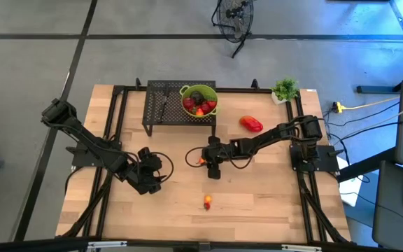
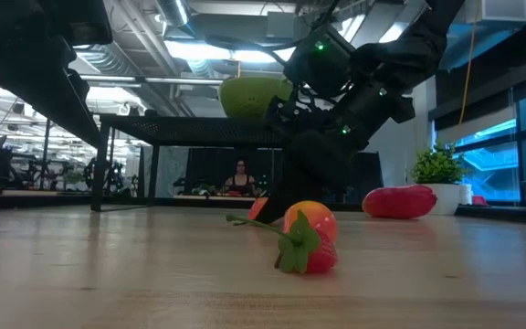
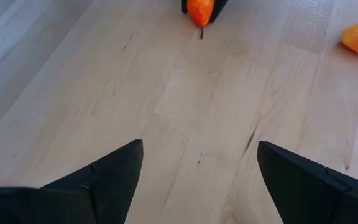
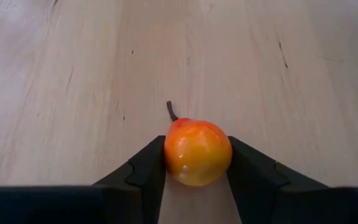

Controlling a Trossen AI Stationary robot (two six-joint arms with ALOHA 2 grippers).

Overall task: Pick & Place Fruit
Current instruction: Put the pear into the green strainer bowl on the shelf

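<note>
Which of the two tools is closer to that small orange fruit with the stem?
Right. The right tool has the orange fruit between its fingers; the left tool sits open, farther off.

One camera hangs high over me, looking straight down on the whole pale wooden tabletop (image 1: 257,189). Another sits at tabletop height near the front edge, facing level across toward the room behind, very close to a red strawberry with green leaves (image 2: 309,239) and a small yellow-orange fruit. My left wrist camera looks down past its fingers at bare wood; my right wrist camera sits close over a round orange-yellow stemmed fruit (image 4: 197,152), which the left one also shows (image 3: 200,10).
</note>
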